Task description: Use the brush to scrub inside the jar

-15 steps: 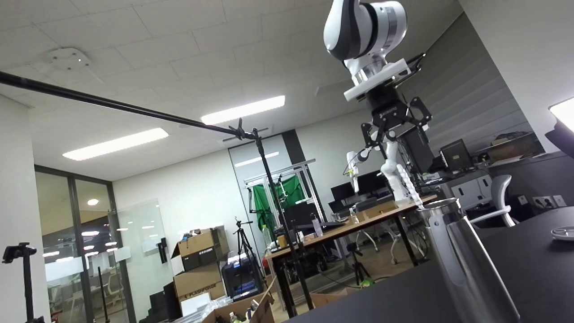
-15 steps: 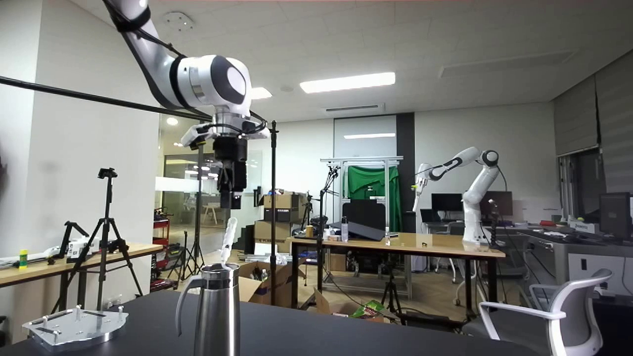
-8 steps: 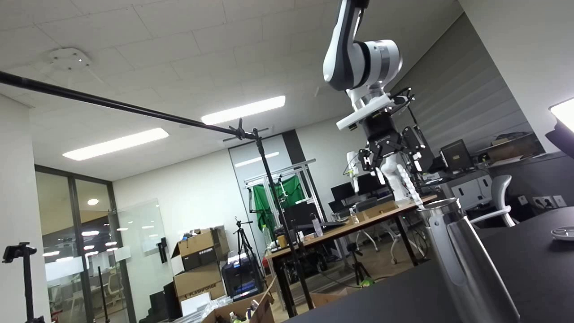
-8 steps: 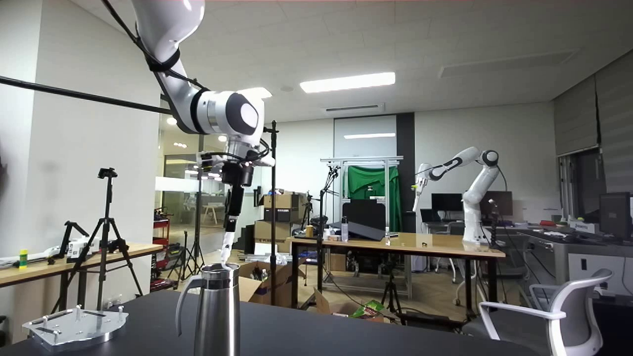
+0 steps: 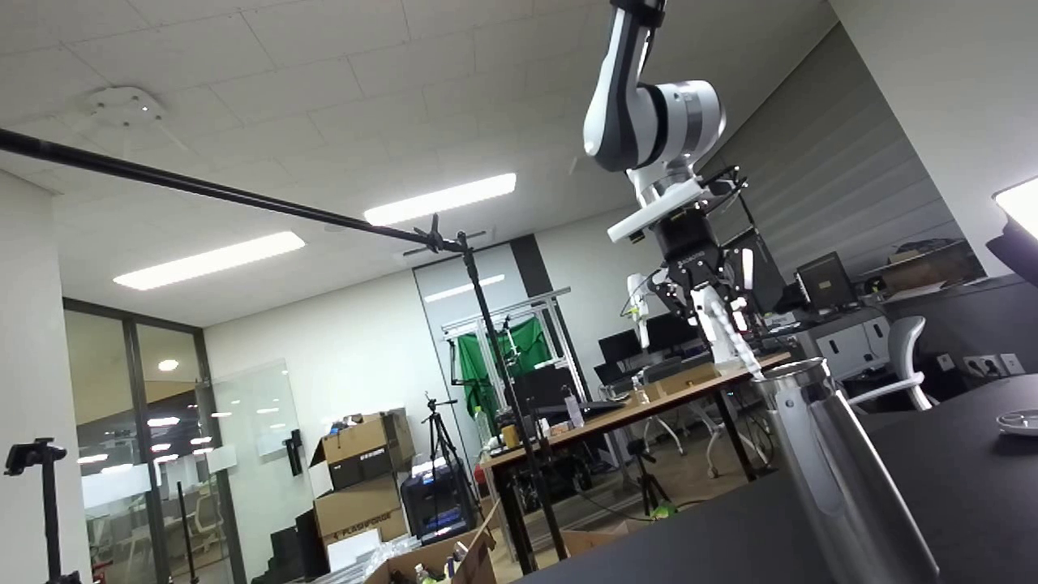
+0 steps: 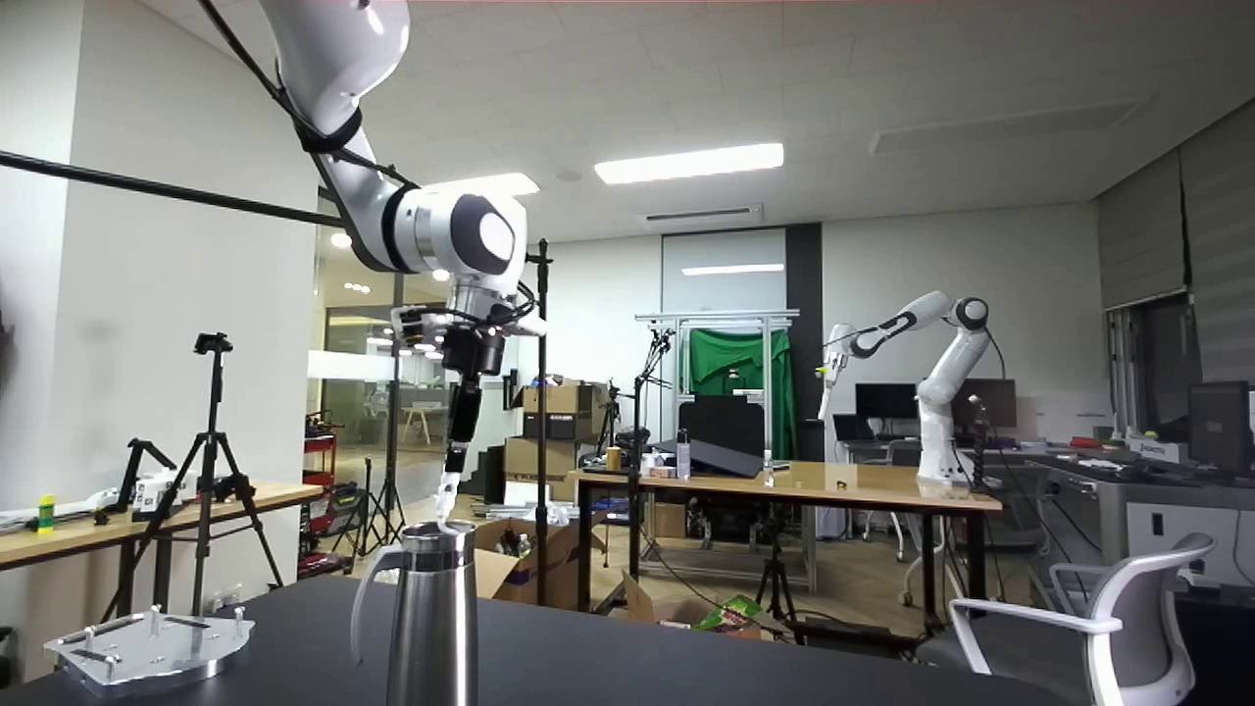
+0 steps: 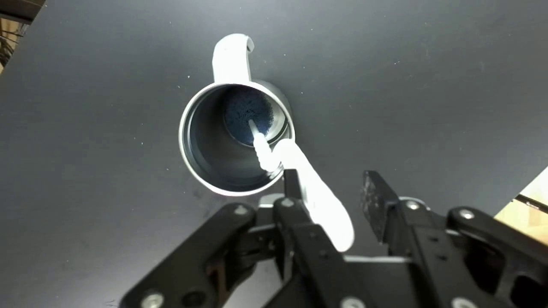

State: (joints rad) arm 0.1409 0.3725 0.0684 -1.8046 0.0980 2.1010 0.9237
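The jar (image 6: 431,628), a tall grey metallic vessel with a curved handle, stands upright on the black table. Its open mouth shows in the wrist view, with the rim (image 7: 235,193) nearest my fingers. The white brush (image 7: 321,201) stands in it at a slant, leaning on the rim, its thin tip down inside and its thick handle sticking out. My gripper (image 7: 332,179) is around that upper handle from above. The left finger lies right against the handle, while a gap separates it from the right finger's pad (image 7: 376,205). The jaws are part-way open.
A clear plate with short posts (image 6: 152,647) lies on the table near the jar. The black tabletop (image 7: 406,85) surrounds the jar. A grey chair (image 6: 1059,628) and a wooden desk (image 6: 784,480) with another robot arm stand farther back.
My gripper has come down from above the brush to around its handle. The fingers have moved closer together. The brush's top has shifted slightly to the left in an exterior view.
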